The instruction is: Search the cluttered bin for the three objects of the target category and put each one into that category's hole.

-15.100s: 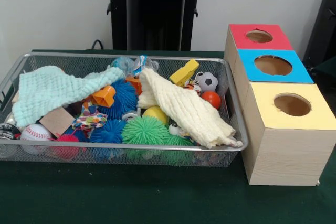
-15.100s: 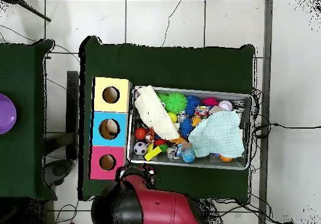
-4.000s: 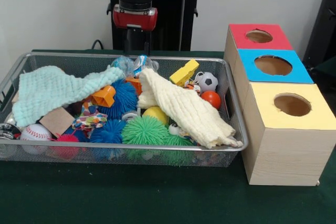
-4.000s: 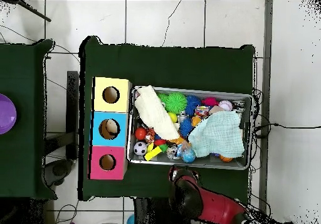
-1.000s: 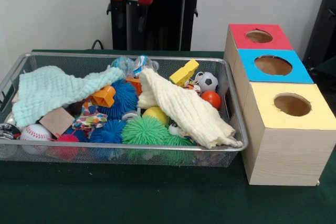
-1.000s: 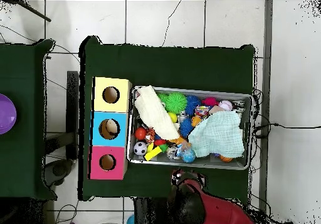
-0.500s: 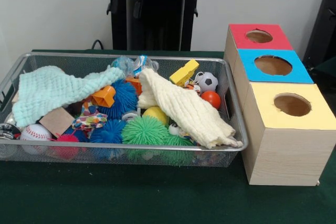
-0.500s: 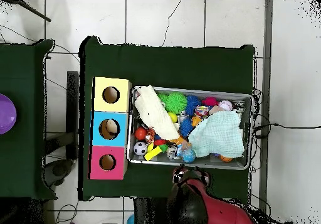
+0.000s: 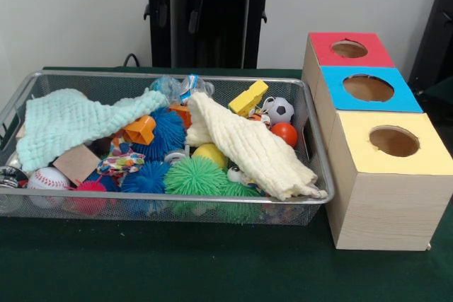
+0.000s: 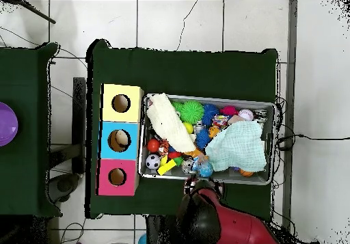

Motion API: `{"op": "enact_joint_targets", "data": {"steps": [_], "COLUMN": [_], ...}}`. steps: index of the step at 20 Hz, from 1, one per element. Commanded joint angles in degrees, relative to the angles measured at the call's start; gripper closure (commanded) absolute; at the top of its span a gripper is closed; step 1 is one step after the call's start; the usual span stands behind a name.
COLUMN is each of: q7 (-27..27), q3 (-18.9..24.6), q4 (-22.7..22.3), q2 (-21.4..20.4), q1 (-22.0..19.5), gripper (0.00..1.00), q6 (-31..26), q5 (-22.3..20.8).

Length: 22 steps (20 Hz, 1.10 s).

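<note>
The gripper (image 9: 177, 19) hung empty above the bin's (image 9: 170, 77) far rim with its two fingers apart, touching nothing. The target category could not be told; of three hard balls, the orange ball (image 9: 284, 134) and soccer ball (image 9: 279, 109) lay near the boxes (image 9: 375, 175) and the baseball (image 9: 47, 178) at the opposite end, all looking light, smooth and apt to roll, best pinched across the middle. Two soft cloths draped the clutter, and the three boxes each had one hole.

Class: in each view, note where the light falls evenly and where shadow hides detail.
Front view: even, soft light; the wire mesh bin shows no glare, the yellow-topped wooden box's hole is dim inside. Overhead view: bright white floor tiles, while the dark green tablecloth swallows detail.
</note>
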<state>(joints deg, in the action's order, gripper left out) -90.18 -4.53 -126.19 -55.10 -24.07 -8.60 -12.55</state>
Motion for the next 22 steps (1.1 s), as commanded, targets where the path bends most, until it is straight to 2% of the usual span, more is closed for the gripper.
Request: {"op": "enact_joint_targets", "data": {"steps": [1,13,22], "q7": [-8.2,-8.4,-8.8], "q3": [5.0,6.1,5.2], "q4": [7.0,10.3,13.4], "q2": [4.7,13.5,12.5], "q1": [0.3,-1.3,1.6], "gripper": [0.0,0.0,0.0], "q6": [-0.8,7.3,3.0], "q5": [2.5,0.7,3.3]}}
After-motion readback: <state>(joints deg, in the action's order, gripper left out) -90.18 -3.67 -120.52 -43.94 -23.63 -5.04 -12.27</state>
